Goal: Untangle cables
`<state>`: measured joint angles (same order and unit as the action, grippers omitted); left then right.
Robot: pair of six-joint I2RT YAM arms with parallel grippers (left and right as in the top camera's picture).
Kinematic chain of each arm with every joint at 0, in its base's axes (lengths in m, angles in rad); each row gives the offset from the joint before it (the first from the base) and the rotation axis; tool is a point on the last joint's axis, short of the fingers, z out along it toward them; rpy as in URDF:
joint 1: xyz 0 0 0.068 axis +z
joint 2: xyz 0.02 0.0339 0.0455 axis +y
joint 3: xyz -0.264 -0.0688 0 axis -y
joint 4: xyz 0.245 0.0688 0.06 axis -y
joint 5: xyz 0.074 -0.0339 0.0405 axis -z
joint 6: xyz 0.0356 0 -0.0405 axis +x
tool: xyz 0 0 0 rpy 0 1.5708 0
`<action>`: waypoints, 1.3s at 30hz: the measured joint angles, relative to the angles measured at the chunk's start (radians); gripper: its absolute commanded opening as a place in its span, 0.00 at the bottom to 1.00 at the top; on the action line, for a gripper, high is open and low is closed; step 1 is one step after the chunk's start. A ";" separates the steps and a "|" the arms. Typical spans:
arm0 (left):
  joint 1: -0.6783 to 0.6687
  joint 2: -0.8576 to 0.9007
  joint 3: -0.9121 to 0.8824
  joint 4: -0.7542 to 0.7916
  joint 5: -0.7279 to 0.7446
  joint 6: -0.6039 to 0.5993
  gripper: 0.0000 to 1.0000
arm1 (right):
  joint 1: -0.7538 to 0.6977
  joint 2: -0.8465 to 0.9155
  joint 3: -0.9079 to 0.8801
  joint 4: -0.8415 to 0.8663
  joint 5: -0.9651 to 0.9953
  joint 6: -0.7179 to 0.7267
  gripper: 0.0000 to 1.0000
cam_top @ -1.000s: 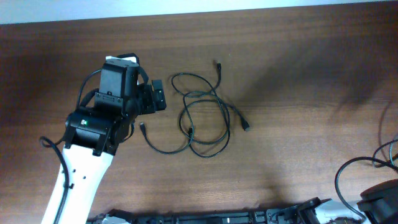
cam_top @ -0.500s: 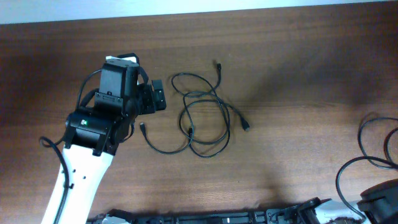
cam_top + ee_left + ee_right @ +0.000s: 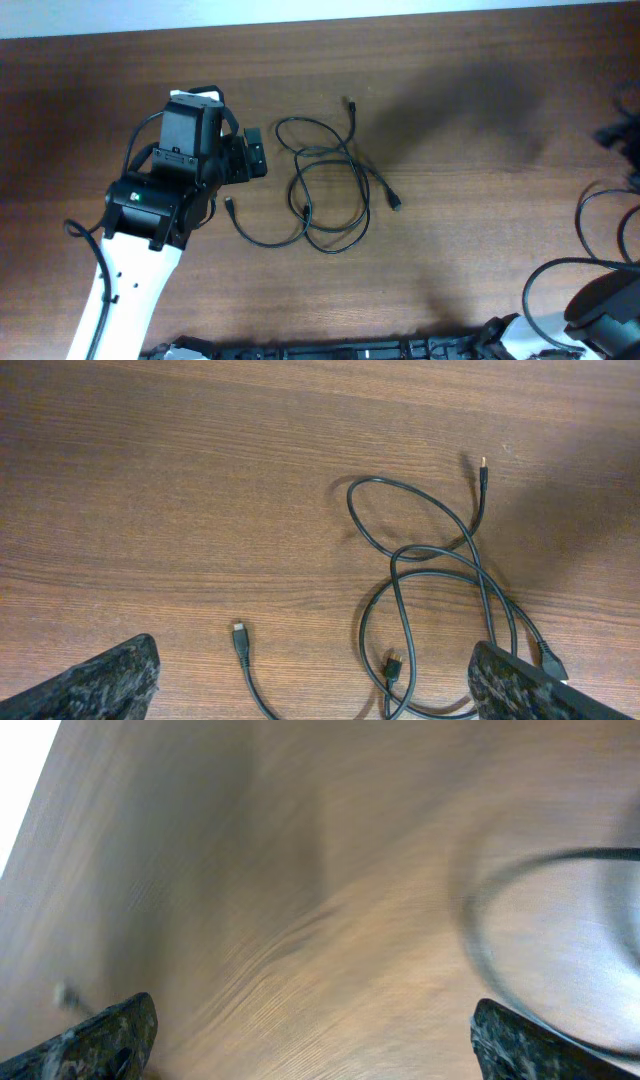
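Note:
The cables (image 3: 330, 190) are thin black cords lying in overlapping loops on the wooden table (image 3: 470, 120), just right of my left gripper (image 3: 252, 153). In the left wrist view the loops (image 3: 430, 580) cross each other ahead of the open left gripper (image 3: 315, 680). One small plug (image 3: 239, 635) and another plug (image 3: 393, 665) lie between its fingers, untouched. My right gripper (image 3: 320, 1040) is open over bare, motion-blurred wood and holds nothing.
A loose black cable lies looped at the table's right side, and a blurred dark part of the right arm (image 3: 620, 135) shows at the right edge. A grey blurred loop (image 3: 530, 950) crosses the right wrist view. Pale wall runs along the far table edge.
The right arm has swung at the right edge, its wires shifting and a blurred dark part appearing there. The left arm and the cables have not moved.

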<state>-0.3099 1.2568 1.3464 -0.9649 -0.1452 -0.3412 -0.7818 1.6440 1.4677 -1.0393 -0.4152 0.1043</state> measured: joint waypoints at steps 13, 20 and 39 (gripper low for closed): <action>0.000 0.000 0.000 0.000 0.000 0.000 0.99 | 0.674 0.000 0.000 -0.007 -0.021 -0.034 0.99; 0.000 0.000 0.000 0.000 0.000 0.000 0.99 | 0.930 0.018 0.000 0.026 -0.020 -0.025 0.99; 0.000 0.000 0.000 0.000 0.000 0.000 0.99 | 1.274 0.368 -0.002 0.332 -0.032 0.324 0.99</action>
<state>-0.3099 1.2568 1.3464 -0.9649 -0.1452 -0.3408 0.4919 2.0121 1.4654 -0.7071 -0.4469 0.4282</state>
